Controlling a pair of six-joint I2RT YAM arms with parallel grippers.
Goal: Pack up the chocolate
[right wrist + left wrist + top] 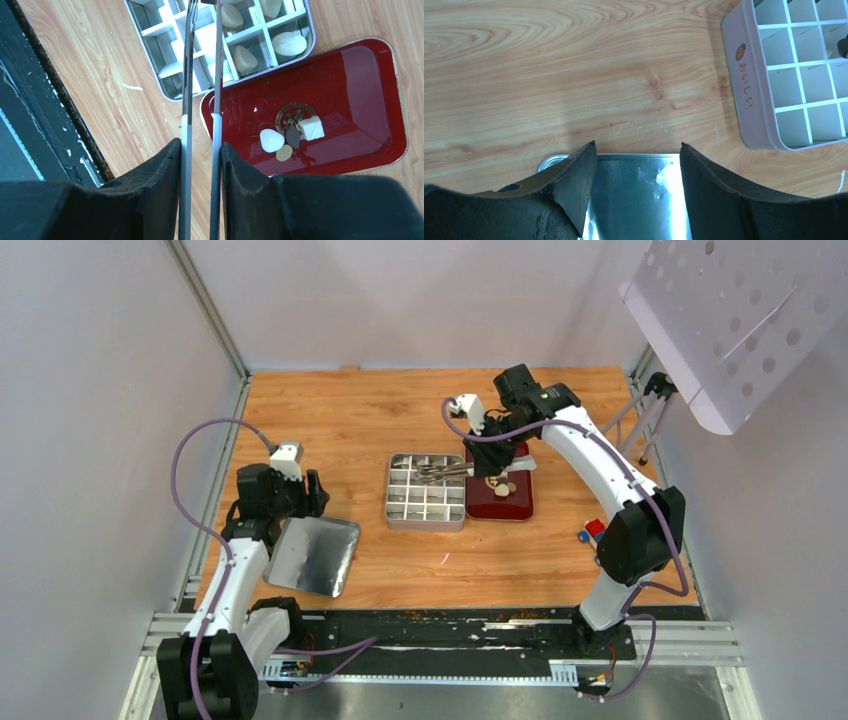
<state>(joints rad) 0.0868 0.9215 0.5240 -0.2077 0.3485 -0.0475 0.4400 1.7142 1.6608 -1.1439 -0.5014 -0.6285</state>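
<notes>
My right gripper (201, 145) is shut on the long metal tongs (202, 75). The tongs reach forward with their tips over the compartment tin (150, 31). Several cream-white chocolate pieces (289, 43) lie in the tin's compartments. On the red tray (350, 90) sit a white oval chocolate (271, 140), a dark piece (292, 136), a white square piece (312, 128) and a small tan disc. In the top view the tin (393, 492) stands left of the red tray (520, 510), with the right gripper (492, 455) above them. My left gripper (638, 147) stands open over a shiny metal lid (639, 195).
The lid (315, 555) lies flat at the left, near the table's front edge. A small red-and-blue block (592, 531) sits by the right arm's base. A perforated white panel (740, 320) hangs at the upper right. The tin's pink side wall (744, 75) shows in the left wrist view.
</notes>
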